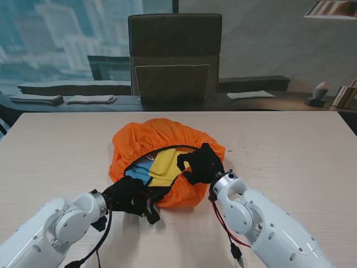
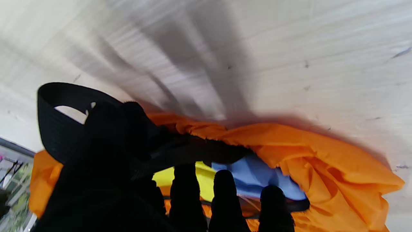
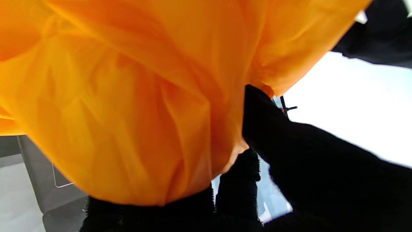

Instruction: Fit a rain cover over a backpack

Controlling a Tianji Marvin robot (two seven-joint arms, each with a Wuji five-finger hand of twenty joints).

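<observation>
Right hand clamps rain cover (image 1: pixel 162 137) near hem at right; left hand (image 1: pixel 127 194) near-left, mostly open; backpack (image 1: pixel 159 166) opening between.

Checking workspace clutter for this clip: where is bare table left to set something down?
Bare table lies right of the rain cover, and left of it, and in a strip toward the chair. Crowded nearest me: left hand and right hand at the cover's opening over the backpack.

Bare table (image 1: pixel 290 145) flanks the rain cover (image 1: pixel 162 134).
</observation>
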